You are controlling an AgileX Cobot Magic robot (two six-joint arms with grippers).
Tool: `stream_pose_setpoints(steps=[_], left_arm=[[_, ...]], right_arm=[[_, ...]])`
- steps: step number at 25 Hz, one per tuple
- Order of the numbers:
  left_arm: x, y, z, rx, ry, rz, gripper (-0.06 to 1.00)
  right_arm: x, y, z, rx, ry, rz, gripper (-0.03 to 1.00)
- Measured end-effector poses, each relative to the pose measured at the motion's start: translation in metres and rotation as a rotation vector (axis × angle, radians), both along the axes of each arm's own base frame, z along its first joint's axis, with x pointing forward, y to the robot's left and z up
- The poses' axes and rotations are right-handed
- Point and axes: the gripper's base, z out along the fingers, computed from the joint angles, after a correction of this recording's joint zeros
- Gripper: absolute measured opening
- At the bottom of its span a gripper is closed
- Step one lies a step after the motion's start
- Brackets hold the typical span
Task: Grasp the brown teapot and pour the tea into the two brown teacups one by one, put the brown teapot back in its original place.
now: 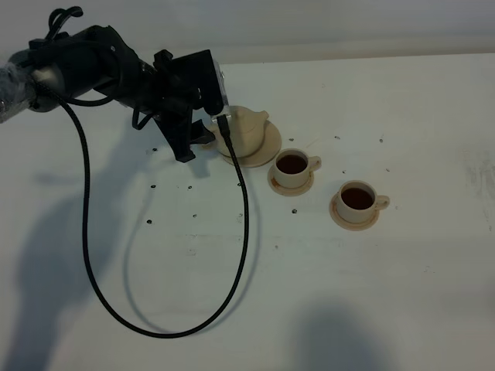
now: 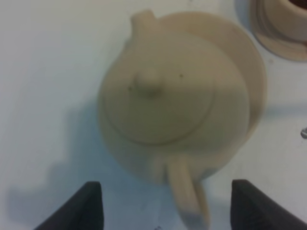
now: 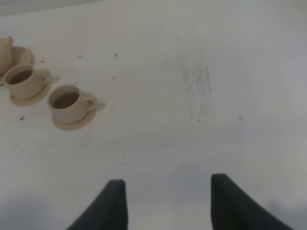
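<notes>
Left hand point(image 2: 165, 203) spread, fingers either side of handle | brown teapot point(image 2: 175, 98) on saucer point(image 2: 252, 72), untouched

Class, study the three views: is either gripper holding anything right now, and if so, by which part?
Nothing is held. The left gripper is open, its fingers either side of the brown teapot's handle without touching it. The right gripper is open over bare table.

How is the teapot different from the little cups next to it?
The brown teapot is bigger and squat, closed by a knobbed lid; each brown teacup is small and open, showing dark tea. The teapot sits on a wider saucer, the teacups on smaller saucers. All share the same pale tan ceramic and a loop handle.
</notes>
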Motion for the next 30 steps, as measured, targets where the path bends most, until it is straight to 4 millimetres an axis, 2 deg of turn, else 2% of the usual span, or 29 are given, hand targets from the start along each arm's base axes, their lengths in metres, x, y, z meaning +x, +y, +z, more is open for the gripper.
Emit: stream_pose_setpoints(steps=[6,16,23,30], left_arm=[[-0.005,0.001,0.032,-0.042,-0.038,0.042,0.54],[-0.039,0.012,0.142,-0.203,-0.187,0.186,0.5],[-0.078,0.027,0.212,-0.278,-0.308,0.259,0.5],[-0.134,0.058,0.269,-0.265,-0.383,0.425,0.5]], right_arm=[[0.0,0.0,0.0,0.0,0.0,0.0,0.41],[0.0,0.0,0.0,0.001,0.0,0.0,0.41],[0.0,0.0,0.0,0.001,0.0,0.0,0.41],[0.0,0.0,0.0,0.001,0.0,0.0,0.41]])
